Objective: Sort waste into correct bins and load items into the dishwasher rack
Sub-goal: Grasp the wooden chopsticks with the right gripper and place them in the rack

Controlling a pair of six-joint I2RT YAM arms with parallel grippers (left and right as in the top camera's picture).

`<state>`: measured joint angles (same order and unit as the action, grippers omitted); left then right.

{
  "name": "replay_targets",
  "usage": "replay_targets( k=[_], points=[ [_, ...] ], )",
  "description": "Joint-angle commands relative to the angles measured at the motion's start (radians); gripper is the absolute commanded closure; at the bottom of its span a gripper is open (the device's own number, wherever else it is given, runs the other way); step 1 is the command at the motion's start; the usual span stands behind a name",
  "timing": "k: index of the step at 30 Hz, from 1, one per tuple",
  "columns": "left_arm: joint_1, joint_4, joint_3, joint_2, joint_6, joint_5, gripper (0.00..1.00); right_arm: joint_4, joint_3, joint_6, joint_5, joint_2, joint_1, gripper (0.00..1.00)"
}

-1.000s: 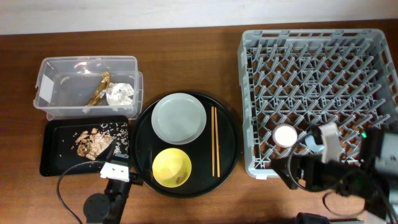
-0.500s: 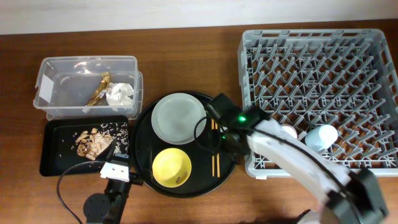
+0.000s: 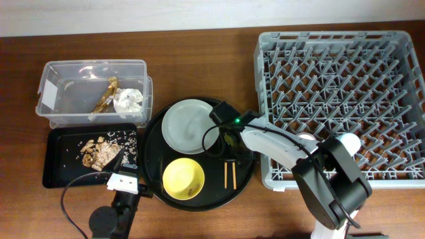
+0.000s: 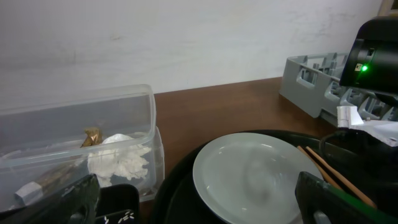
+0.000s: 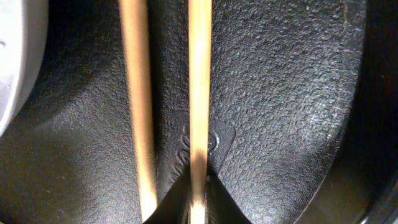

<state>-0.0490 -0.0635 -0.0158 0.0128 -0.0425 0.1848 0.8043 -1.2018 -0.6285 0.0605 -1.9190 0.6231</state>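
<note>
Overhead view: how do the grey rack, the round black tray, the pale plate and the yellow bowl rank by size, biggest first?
1. grey dishwasher rack
2. round black tray
3. pale grey-green plate
4. yellow bowl
Each step down is plainly smaller; there are no close calls.

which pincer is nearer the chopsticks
Right. The right pincer is directly over the chopsticks, straddling one stick; the left pincer is across the plate from them.
</note>
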Motion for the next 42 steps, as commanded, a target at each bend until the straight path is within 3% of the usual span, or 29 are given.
replay_targets(
  k=[1,3,5,8,11,16,18,19,20,22,24,28,31,34,36,38,42],
  points=[
    [0.003,0.001,0.007,-0.005,-0.012,0.010,0.01,0.018,0.010,-0.004,-0.021,-0.017,-0.002,0.83],
    [0.003,0.001,0.007,-0.005,-0.012,0.010,0.01,0.023,0.006,-0.004,-0.020,-0.011,-0.002,0.96],
    [0.003,0.001,0.007,-0.005,-0.012,0.010,0.01,0.045,-0.016,-0.004,-0.021,0.029,-0.005,0.96],
    [0.003,0.001,0.007,-0.005,-0.012,0.010,0.01,0.110,-0.089,0.054,-0.043,0.252,-0.064,0.96],
    [0.003,0.001,0.007,-0.005,-0.012,0.010,0.01,0.113,-0.091,0.181,-0.119,0.395,-0.151,0.96],
    [0.003,0.001,0.007,-0.005,-0.012,0.010,0.01,0.045,-0.090,0.392,-0.220,0.311,-0.323,0.96],
    [0.003,0.001,0.007,-0.005,-0.012,0.010,0.00,0.044,-0.090,0.388,-0.253,0.294,-0.336,0.96],
    [0.003,0.001,0.007,-0.005,-0.012,0.010,0.01,0.049,-0.092,0.389,-0.222,0.298,-0.332,0.92],
    [0.003,0.001,0.007,-0.005,-0.011,0.010,0.00,0.067,-0.094,0.389,-0.170,0.300,-0.322,0.71],
    [0.003,0.001,0.007,-0.005,-0.012,0.010,0.01,0.095,-0.093,0.388,-0.022,0.304,-0.293,0.59],
    [0.003,0.001,0.007,-0.005,-0.011,0.010,0.01,0.113,-0.092,0.308,0.091,0.304,-0.221,0.52],
    [0.003,0.001,0.007,-0.005,-0.012,0.010,0.01,0.076,-0.052,0.165,0.077,0.293,0.017,0.40],
    [0.003,0.001,0.007,-0.005,-0.011,0.010,0.01,0.053,0.008,-0.071,-0.134,0.235,0.158,0.33],
    [0.003,0.001,0.007,-0.005,-0.012,0.010,0.01,0.012,0.036,-0.134,-0.151,0.154,0.163,0.38],
    [0.003,0.001,0.007,-0.005,-0.011,0.010,0.01,-0.030,0.036,-0.126,-0.126,0.093,0.156,0.55],
    [0.003,0.001,0.007,-0.005,-0.012,0.010,0.01,-0.051,0.036,-0.105,-0.110,0.051,0.156,0.61],
    [0.003,0.001,0.007,-0.005,-0.012,0.010,0.01,-0.050,0.036,-0.105,-0.110,0.014,0.153,0.85]
  ],
)
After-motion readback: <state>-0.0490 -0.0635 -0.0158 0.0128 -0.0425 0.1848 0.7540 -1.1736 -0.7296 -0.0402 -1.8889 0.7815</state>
